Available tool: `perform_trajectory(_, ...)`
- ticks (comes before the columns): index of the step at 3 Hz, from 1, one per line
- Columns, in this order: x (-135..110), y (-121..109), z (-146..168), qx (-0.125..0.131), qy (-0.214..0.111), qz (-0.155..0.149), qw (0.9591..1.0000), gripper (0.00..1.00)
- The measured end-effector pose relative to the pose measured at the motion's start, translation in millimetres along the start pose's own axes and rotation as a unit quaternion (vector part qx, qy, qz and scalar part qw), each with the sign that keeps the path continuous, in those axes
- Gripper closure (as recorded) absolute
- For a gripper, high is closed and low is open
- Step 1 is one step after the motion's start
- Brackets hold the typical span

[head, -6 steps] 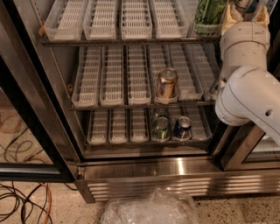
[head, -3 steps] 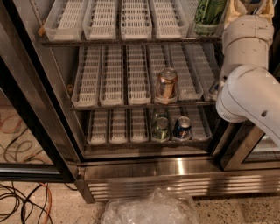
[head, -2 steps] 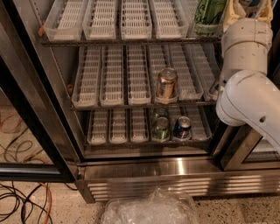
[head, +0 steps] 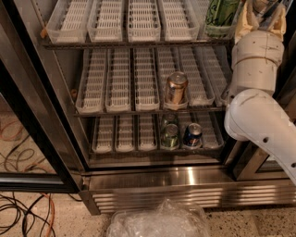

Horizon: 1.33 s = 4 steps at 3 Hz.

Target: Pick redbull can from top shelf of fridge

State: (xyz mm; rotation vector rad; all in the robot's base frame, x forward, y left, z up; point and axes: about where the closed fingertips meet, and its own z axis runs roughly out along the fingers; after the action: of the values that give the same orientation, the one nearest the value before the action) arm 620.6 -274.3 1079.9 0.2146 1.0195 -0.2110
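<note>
A dark blue can with a silver lid stands on the lowest rack in view, right of a green can (head: 169,135). The top shelf (head: 138,42) at the upper edge carries white slotted trays and a tall green-and-black can (head: 218,14) at its right end. A copper-gold can (head: 175,88) stands on the middle rack. My gripper (head: 262,16) is at the top right, level with the top shelf and just right of the green-and-black can, cut off by the frame edge. My white arm (head: 256,97) hangs below it in front of the fridge's right side.
The black-framed glass door (head: 27,115) stands open at the left. The fridge's steel base panel (head: 185,185) runs below the racks. A crumpled clear plastic bag (head: 157,220) lies on the floor in front. Cables (head: 23,208) lie at the lower left.
My arm has shifted only slightly at the fridge's right side. The cans and trays have not moved.
</note>
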Motion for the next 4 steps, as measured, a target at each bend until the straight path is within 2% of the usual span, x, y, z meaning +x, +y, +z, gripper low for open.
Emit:
perform_trajectory(1, 0.0, 0.0, 0.0, 0.0, 0.0, 0.0, 1.0, 1.0)
perform_trajectory(2, -7.7, 0.0, 2.6, 0.002, -0.015, 0.0, 0.9999, 1.0)
perform_trajectory(4, -30.9, 1.8, 8.0, 0.006, -0.061, 0.007, 0.9981, 1.0)
